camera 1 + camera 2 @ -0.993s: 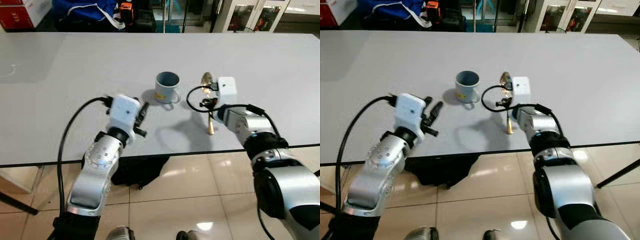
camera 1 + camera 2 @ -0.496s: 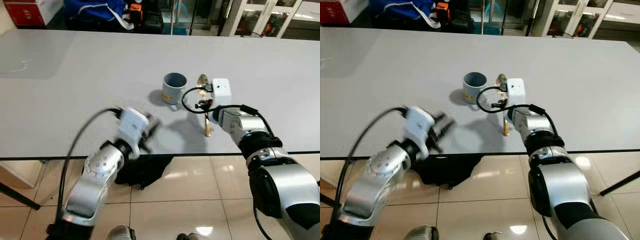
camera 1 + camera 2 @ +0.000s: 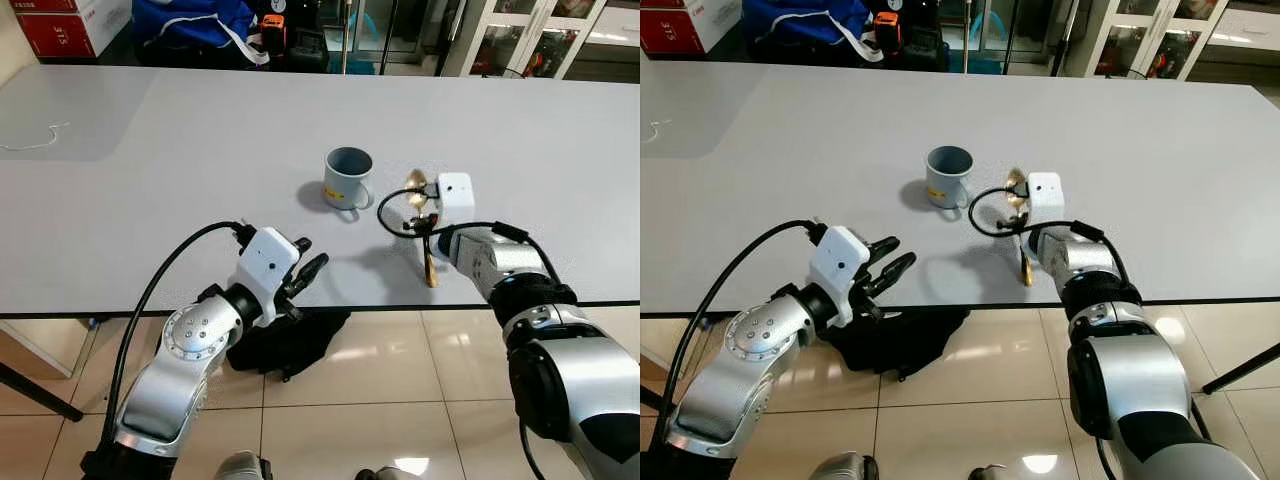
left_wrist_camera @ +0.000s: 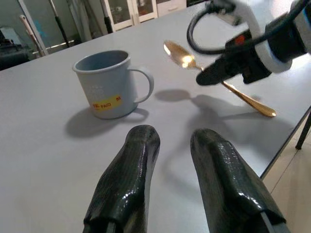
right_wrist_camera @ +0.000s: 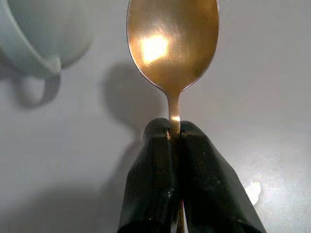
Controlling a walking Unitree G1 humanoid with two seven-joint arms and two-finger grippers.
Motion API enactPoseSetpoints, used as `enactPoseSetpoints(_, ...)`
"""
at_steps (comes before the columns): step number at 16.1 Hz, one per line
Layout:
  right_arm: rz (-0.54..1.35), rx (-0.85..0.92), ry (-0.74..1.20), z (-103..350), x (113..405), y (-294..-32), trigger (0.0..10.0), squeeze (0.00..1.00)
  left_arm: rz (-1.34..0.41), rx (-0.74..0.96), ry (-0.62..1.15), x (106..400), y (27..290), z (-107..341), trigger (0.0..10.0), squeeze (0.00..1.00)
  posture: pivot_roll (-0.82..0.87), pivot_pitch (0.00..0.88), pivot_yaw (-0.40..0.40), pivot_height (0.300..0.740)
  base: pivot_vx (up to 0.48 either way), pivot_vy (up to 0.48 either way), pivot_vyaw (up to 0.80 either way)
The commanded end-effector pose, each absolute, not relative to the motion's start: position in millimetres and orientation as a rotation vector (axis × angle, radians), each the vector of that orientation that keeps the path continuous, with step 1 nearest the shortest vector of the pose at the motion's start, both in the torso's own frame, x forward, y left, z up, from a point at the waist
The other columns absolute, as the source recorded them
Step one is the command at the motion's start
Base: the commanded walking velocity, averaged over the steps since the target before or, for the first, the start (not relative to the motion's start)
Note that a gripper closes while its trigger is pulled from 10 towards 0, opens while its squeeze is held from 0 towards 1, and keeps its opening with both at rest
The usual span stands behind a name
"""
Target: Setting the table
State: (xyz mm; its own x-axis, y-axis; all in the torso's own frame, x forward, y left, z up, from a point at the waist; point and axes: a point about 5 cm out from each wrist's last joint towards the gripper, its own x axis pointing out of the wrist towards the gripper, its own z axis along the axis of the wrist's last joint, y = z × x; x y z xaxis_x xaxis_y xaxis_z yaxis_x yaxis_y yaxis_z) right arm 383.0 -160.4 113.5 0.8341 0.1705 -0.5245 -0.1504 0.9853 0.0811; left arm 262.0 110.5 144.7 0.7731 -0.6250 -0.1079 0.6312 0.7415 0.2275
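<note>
One mug (image 3: 347,178), one gold spoon (image 5: 172,53) pinched by right hand (image 5: 174,137)

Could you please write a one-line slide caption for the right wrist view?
Right end effector shut on the gold spoon by its neck, beside the blue mug on the grey table.

My left gripper (image 3: 309,268) sees bare table (image 3: 150,180) ahead; only the mug (image 3: 346,177) and the right gripper's (image 5: 173,137) pinched spoon (image 3: 423,230) block the path.
</note>
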Motion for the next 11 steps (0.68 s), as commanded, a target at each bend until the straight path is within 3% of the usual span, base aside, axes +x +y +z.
enactPoseSetpoints(1, 0.168, 0.018, 0.594, 107.7, 380.3, -162.9, 10.0, 0.00, -0.709, 0.265, 0.024, 257.7, 107.8, 146.2, 10.0, 0.00, 0.03, 0.083, -0.053, 0.740, 0.000, 0.000, 0.00)
enactPoseSetpoints(11, 0.143, 0.007, 0.571, 109.9, 382.5, -171.2, 10.0, 0.00, -0.715, 0.277, 0.048, 248.9, 112.0, 147.8, 10.0, 0.00, 0.06, 0.112, -0.046, 0.740, 0.000, 0.000, 0.00)
